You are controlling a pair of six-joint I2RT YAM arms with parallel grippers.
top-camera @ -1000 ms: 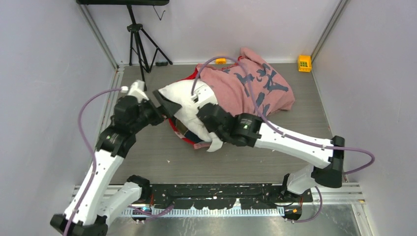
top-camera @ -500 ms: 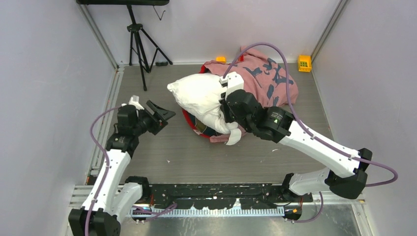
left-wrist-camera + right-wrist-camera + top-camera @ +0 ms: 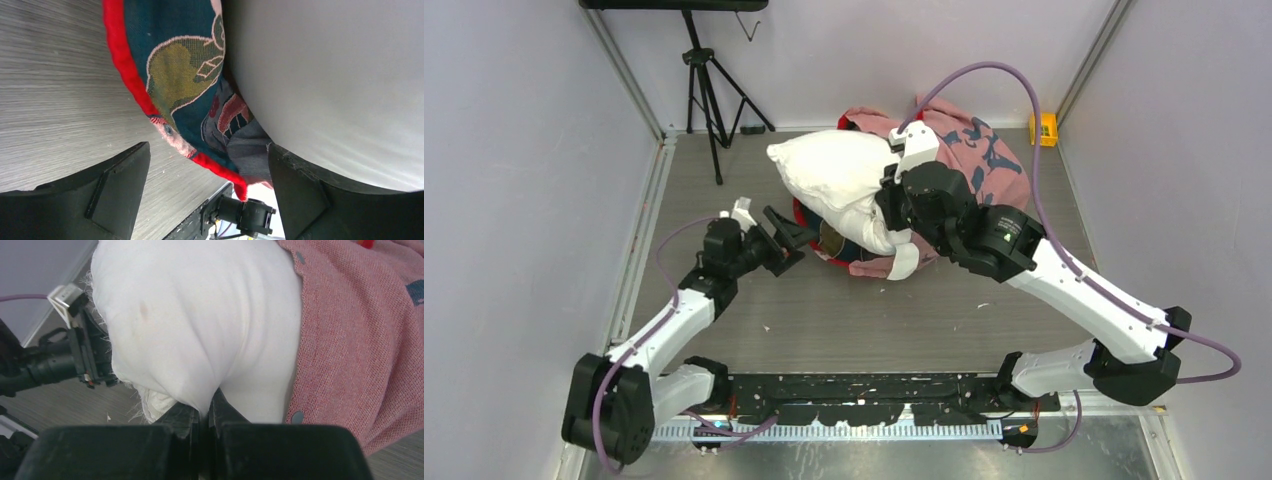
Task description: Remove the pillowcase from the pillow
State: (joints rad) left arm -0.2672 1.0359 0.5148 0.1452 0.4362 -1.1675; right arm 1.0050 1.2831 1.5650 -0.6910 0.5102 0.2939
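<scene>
The white pillow (image 3: 839, 175) is lifted at the middle back, half out of the pillowcase (image 3: 984, 165), whose faded pink reverse covers its right end. The case's red-edged printed opening (image 3: 829, 245) hangs under the pillow. My right gripper (image 3: 894, 205) is shut on a fold of the pillow (image 3: 200, 340), with the pink case (image 3: 360, 350) to its right. My left gripper (image 3: 794, 240) is open at the case's red hem (image 3: 130, 75). In the left wrist view the teal print and the white pillow (image 3: 340, 80) lie between its spread fingers (image 3: 115, 190), nothing pinched.
A black tripod (image 3: 709, 85) stands at the back left. A yellow block (image 3: 1044, 127) sits at the back right corner. Walls close in on both sides. The black rail (image 3: 864, 385) runs along the near edge.
My right gripper has lifted the pillow up and back to the right, drawing more white out of the case. My left gripper has dropped low and moved right to the case's red hem.
</scene>
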